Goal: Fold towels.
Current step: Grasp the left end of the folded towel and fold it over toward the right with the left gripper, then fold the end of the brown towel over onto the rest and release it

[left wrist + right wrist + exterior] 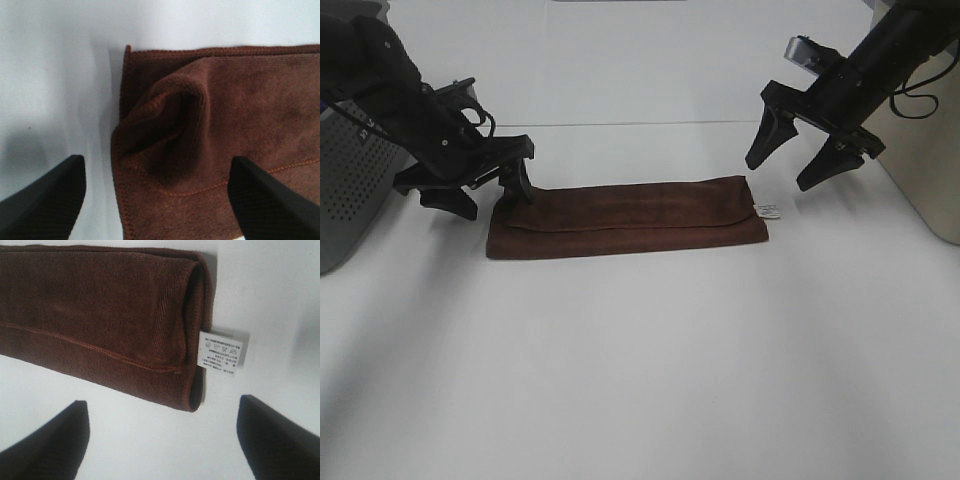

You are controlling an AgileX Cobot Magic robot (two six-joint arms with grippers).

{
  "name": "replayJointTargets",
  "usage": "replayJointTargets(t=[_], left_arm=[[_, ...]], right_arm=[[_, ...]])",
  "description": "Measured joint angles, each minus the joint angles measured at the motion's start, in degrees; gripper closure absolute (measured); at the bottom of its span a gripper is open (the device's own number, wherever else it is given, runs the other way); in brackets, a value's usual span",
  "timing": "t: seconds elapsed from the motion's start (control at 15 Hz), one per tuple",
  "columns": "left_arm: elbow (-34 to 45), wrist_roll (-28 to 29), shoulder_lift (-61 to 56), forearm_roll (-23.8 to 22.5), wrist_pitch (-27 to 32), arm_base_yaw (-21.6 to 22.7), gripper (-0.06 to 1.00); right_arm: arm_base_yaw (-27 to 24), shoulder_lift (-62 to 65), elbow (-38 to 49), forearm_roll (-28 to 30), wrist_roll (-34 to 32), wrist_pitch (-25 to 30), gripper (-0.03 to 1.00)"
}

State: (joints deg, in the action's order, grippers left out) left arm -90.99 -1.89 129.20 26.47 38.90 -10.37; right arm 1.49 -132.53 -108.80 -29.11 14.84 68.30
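Left gripper [488, 196] sits low at the left end of the brown towel [625, 215], jaws spread wide around a puckered corner, pinching nothing. The towel lies mid-table [640, 380], folded lengthwise, its long axis running left to right. Right gripper [778, 172], jaws also apart, hovers above the end with the care label [222, 349].

Left hand [492, 198] sits low, its fingers spread wide; right hand [782, 172] hangs higher, angled downward, fingers likewise apart.
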Motion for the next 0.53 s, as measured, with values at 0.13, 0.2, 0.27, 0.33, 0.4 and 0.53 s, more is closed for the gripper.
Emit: replayJointTargets(t=[0.13,0.2,0.27,0.33,0.4,0.53], left_arm=[[0.00,0.06,1.09,3.21,-0.17,0.00,0.20],[0.00,-0.06,1.83,4.53,-0.23,0.00,0.20],[-0.11,-0.29,2.23,5.44,-0.34,0.06,0.20],[-0.29,-0.52,2.41,6.07,-0.29,0.06,0.20],[-0.34,-0.63,2.58,6.82,-0.29,0.06,0.24],[-0.34,-0.63,3.15,7.10,0.00,0.06,0.51]], right_arm=[[0.00,0.00,0.00,0.00,-0.40,0.00,0.20],[0.00,0.00,0.00,0.00,-0.40,0.00,0.20],[0.00,0.00,0.00,0.00,-0.40,-0.06,0.20],[0.00,0.00,0.00,0.00,-0.40,-0.34,0.20],[0.00,0.00,0.00,0.00,-0.40,-0.69,0.20],[0.00,0.00,0.00,0.00,-0.40,-1.60,0.20]])
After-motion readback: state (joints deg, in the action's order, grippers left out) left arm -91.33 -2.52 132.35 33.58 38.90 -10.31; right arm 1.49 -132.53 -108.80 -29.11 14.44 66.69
